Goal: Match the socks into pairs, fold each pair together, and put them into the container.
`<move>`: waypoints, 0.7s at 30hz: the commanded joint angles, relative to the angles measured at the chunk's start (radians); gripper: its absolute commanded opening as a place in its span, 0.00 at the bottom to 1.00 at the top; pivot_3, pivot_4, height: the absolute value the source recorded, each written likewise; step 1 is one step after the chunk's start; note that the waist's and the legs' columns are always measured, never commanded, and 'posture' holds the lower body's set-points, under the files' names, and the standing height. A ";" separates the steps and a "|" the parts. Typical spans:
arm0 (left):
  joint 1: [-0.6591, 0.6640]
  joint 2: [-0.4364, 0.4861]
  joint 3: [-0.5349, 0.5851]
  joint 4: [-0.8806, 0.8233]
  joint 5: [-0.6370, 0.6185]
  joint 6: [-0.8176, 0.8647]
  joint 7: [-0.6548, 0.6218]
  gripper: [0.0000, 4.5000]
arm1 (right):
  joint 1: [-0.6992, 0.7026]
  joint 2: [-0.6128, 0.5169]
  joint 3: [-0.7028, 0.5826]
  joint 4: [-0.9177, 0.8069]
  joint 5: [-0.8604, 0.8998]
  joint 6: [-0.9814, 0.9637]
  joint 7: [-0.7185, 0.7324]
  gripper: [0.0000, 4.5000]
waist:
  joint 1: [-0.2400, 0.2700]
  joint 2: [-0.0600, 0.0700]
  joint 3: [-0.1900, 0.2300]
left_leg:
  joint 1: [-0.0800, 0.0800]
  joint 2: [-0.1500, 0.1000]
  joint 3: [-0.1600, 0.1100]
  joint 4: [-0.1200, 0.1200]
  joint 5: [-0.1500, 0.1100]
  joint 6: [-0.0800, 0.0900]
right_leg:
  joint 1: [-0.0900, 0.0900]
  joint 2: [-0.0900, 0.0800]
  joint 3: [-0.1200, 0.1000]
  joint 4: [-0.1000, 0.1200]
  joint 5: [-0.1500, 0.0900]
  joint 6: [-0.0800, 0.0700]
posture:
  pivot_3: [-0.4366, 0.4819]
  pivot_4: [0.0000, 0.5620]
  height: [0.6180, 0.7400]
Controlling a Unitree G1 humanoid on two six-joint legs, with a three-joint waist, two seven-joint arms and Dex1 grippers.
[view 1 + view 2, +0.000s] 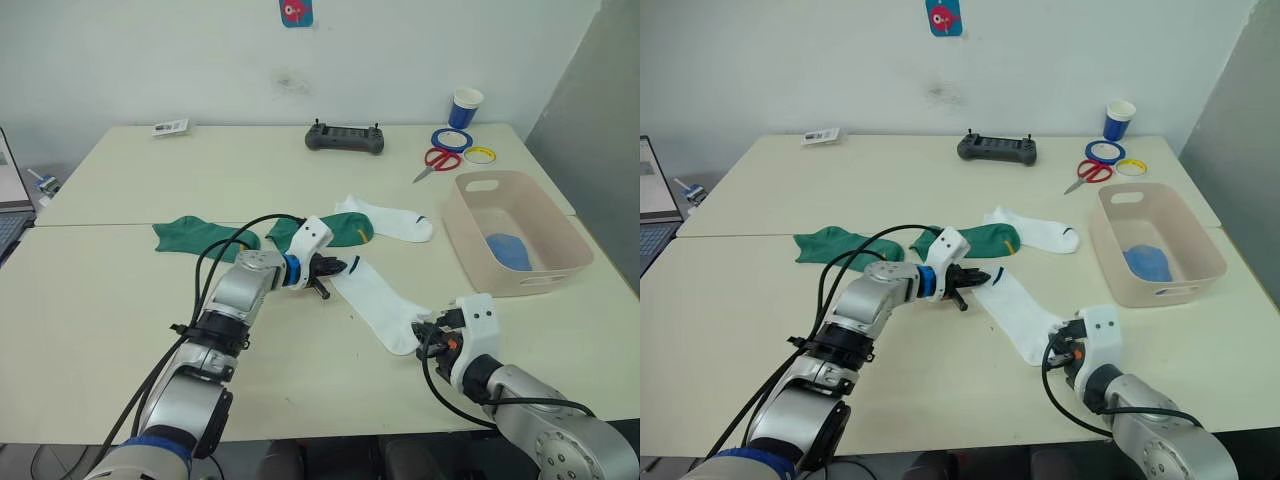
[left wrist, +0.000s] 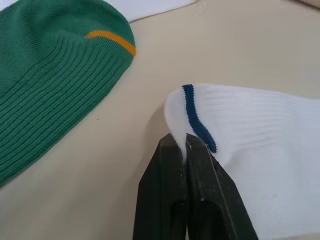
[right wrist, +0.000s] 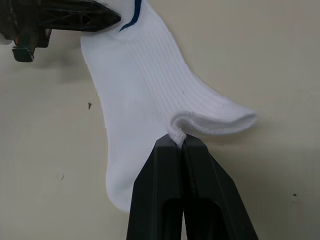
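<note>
The laptop (image 1: 10, 195) at the left edge of the head views is cut off, just a sliver showing. The blue sock (image 1: 508, 250) sits partly hidden behind the tub (image 1: 470, 250) wall. The card (image 1: 170, 127) at upper left is too small to read.

One white sock (image 1: 375, 298) with a dark toe mark lies stretched on the bench, pinched at cuff and toe; its white partner (image 1: 395, 220) lies farther back; two dark green socks (image 1: 190, 236) lie left of it; a light blue sock (image 1: 508, 250) sits inside the pink-beige container (image 1: 470, 245) at right.
</note>
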 commanded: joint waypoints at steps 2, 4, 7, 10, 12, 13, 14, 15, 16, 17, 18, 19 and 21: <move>0.086 0.050 0.098 -0.203 -0.091 0.104 0.011 0.01 | -0.041 -0.031 -0.013 0.011 0.004 -0.068 0.027 0.00 | -0.001 0.000 0.000 | 0.000 0.000 0.000 0.000 0.000 0.000 | 0.000 0.000 0.000 0.000 0.000 0.000 | 0.48 0.27 1.00; 0.125 0.064 0.148 -0.279 -0.138 0.153 0.026 0.01 | -0.070 -0.054 -0.011 0.028 0.019 -0.080 0.053 0.00 | 0.002 0.000 0.000 | 0.000 0.000 0.000 0.000 0.000 0.000 | 0.000 0.000 0.000 0.000 0.000 0.000 | 0.48 0.27 1.00; 0.210 0.090 0.252 -0.425 -0.230 0.243 0.053 0.01 | -0.134 -0.095 -0.003 0.063 0.047 -0.084 0.104 0.00 | 0.004 0.000 0.000 | 0.000 0.000 0.000 0.000 0.000 0.000 | 0.000 -0.001 0.000 0.000 0.000 0.000 | 0.48 0.27 1.00; 0.324 0.115 0.347 -0.571 -0.306 0.332 0.092 0.01 | -0.187 -0.125 0.013 0.101 0.070 -0.087 0.147 0.00 | -0.001 0.000 0.000 | 0.000 0.000 0.001 0.000 0.000 0.000 | 0.001 -0.001 0.000 -0.001 0.000 0.000 | 0.48 0.27 1.00; 0.412 0.123 0.413 -0.666 -0.355 0.389 0.130 0.01 | -0.219 -0.143 0.044 0.134 0.069 -0.095 0.168 0.00 | -0.001 0.000 0.000 | 0.001 0.001 0.000 0.000 0.000 0.000 | 0.001 -0.001 0.000 -0.002 0.000 0.000 | 0.48 0.27 1.00; 0.458 0.127 0.437 -0.711 -0.373 0.407 0.144 0.01 | -0.231 -0.150 0.062 0.149 0.066 -0.101 0.175 0.00 | -0.003 0.000 0.000 | 0.001 0.001 0.000 -0.001 0.000 0.000 | 0.001 -0.001 0.000 -0.002 0.000 0.000 | 0.48 0.27 1.00; 0.516 0.130 0.464 -0.762 -0.393 0.426 0.156 0.01 | -0.244 -0.148 0.083 0.168 0.065 -0.104 0.178 0.00 | 0.000 0.000 0.000 | 0.001 0.001 0.001 -0.001 0.000 0.000 | 0.001 -0.001 0.000 -0.002 0.000 0.000 | 0.48 0.27 1.00; 0.562 0.133 0.481 -0.800 -0.407 0.436 0.168 0.01 | -0.253 -0.146 0.099 0.181 0.065 -0.105 0.181 0.00 | 0.000 0.000 0.000 | 0.000 0.001 0.000 -0.001 0.000 0.000 | 0.001 -0.001 0.000 -0.002 0.000 0.000 | 0.48 0.27 1.00; 0.611 0.132 0.497 -0.838 -0.414 0.438 0.182 0.01 | -0.260 -0.143 0.119 0.190 0.068 -0.104 0.185 0.00 | 0.001 0.000 0.000 | 0.000 0.001 0.000 0.000 0.000 0.000 | 0.001 -0.001 0.000 -0.002 0.000 0.000 | 0.48 0.27 1.00; 0.653 0.129 0.512 -0.870 -0.422 0.439 0.196 0.01 | -0.266 -0.138 0.135 0.196 0.073 -0.102 0.189 0.00 | 0.002 0.000 0.000 | 0.000 0.001 0.000 0.000 0.000 0.000 | 0.001 -0.001 0.000 -0.002 0.000 0.000 | 0.48 0.27 1.00; 0.695 0.120 0.529 -0.900 -0.429 0.442 0.219 0.01 | -0.269 -0.133 0.154 0.198 0.079 -0.097 0.192 0.00 | 0.005 0.000 0.000 | 0.000 0.001 0.000 0.000 0.000 0.000 | 0.001 -0.001 0.000 -0.002 0.000 0.000 | 0.48 0.27 1.00; 0.735 0.115 0.541 -0.929 -0.439 0.447 0.234 0.01 | -0.269 -0.131 0.171 0.199 0.083 -0.094 0.195 0.00 | 0.009 0.000 0.000 | 0.000 0.001 0.000 0.000 0.000 0.000 | 0.001 -0.001 0.000 -0.002 0.000 0.000 | 0.48 0.27 1.00; 0.805 0.105 0.555 -0.976 -0.456 0.446 0.255 0.01 | -0.257 -0.137 0.199 0.197 0.079 -0.097 0.201 0.00 | 0.016 0.000 0.000 | 0.001 0.001 0.000 0.000 0.000 0.000 | 0.001 -0.002 0.000 -0.002 0.000 0.000 | 0.48 0.27 1.00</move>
